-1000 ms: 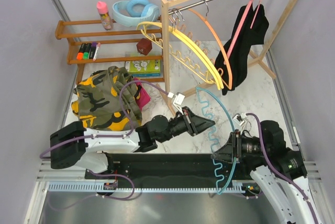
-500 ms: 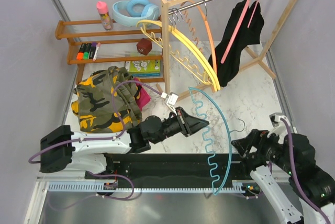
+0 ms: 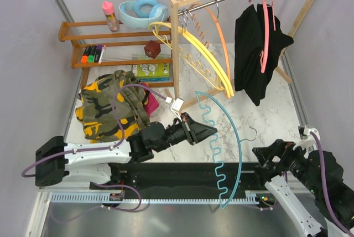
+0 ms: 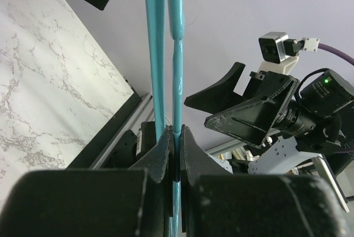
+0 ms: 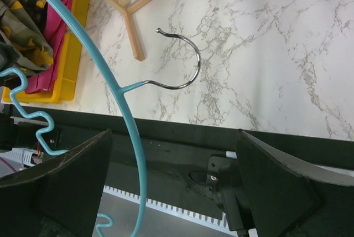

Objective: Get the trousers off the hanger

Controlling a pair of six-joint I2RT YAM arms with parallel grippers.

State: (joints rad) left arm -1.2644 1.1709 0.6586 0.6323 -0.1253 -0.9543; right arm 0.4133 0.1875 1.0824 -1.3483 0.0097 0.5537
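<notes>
My left gripper (image 3: 213, 130) is shut on the wavy lower bar of an empty teal hanger (image 3: 241, 156), and the left wrist view shows the bar pinched between its jaws (image 4: 176, 137). That hanger (image 5: 126, 118) carries no cloth, and its metal hook (image 5: 185, 65) hangs over the marble. My right gripper (image 3: 271, 155) stands wide open at the near right, apart from the hanger, with nothing between its fingers (image 5: 61, 187). Black trousers (image 3: 253, 49) hang on a pink hanger (image 3: 264, 32) from the rail. Camouflage trousers (image 3: 108, 107) and magenta trousers (image 3: 150, 103) lie heaped at the left.
A wooden clothes rack (image 3: 176, 43) holds yellow and orange empty hangers (image 3: 207, 62). A wooden shelf (image 3: 83, 43) with markers, a bottle and a blue ring stands at the back left. A yellow tray (image 5: 72, 43) lies under the heaped cloth. The arms' black base rail (image 3: 166, 176) runs along the near edge.
My right gripper has opened, let go of the teal hanger and drawn back to the right. The left gripper has pulled the hanger slightly left. The black trousers have swung on the rail.
</notes>
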